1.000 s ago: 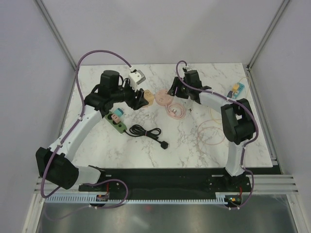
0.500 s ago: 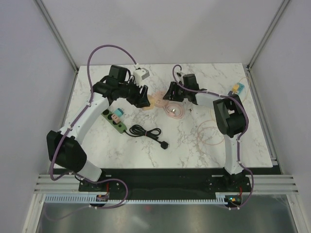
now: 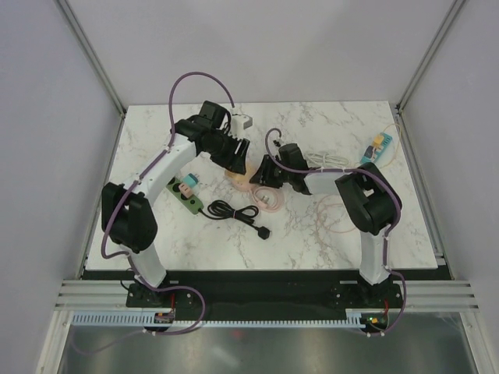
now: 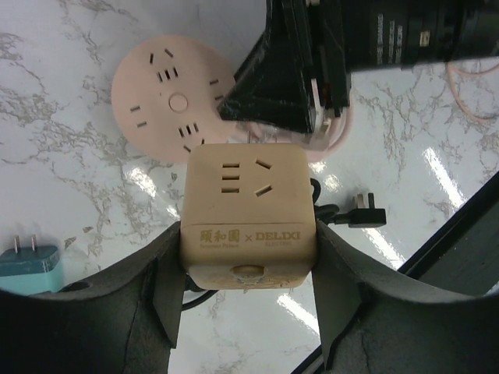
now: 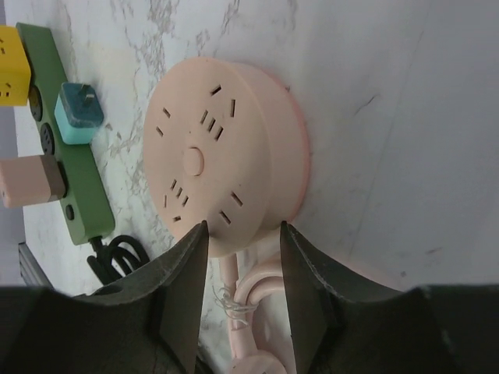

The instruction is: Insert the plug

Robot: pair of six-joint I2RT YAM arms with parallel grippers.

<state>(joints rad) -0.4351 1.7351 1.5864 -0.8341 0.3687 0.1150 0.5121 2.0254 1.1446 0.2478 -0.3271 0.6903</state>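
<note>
gripping a beige cube adapter (image 4: pixel 248 210) by two opposite sides, the left gripper (image 4: pixel 248 261) is pictured holding it above the marble table (image 4: pixel 70 179), its socket face turned to the wrist camera. the round pink socket (image 4: pixel 168 105) is seen lying flat on the table at the cube's 11 o'clock, near it but apart. the right gripper (image 5: pixel 238 253) is placed at the disc's 6 o'clock rim, its fingers (image 5: pixel 187 273) drawn narrow, with a pink cord (image 5: pixel 249 300) visible in the gap; whether anything is pinched cannot be told. a green power strip (image 5: pixel 66 167), with a teal plug (image 5: pixel 78 115) resting beside it, is shown at the disc's 9 o'clock. in the top view, a coiled black cable (image 3: pixel 238 212) is seen lying at the strip's 3 o'clock.
</note>
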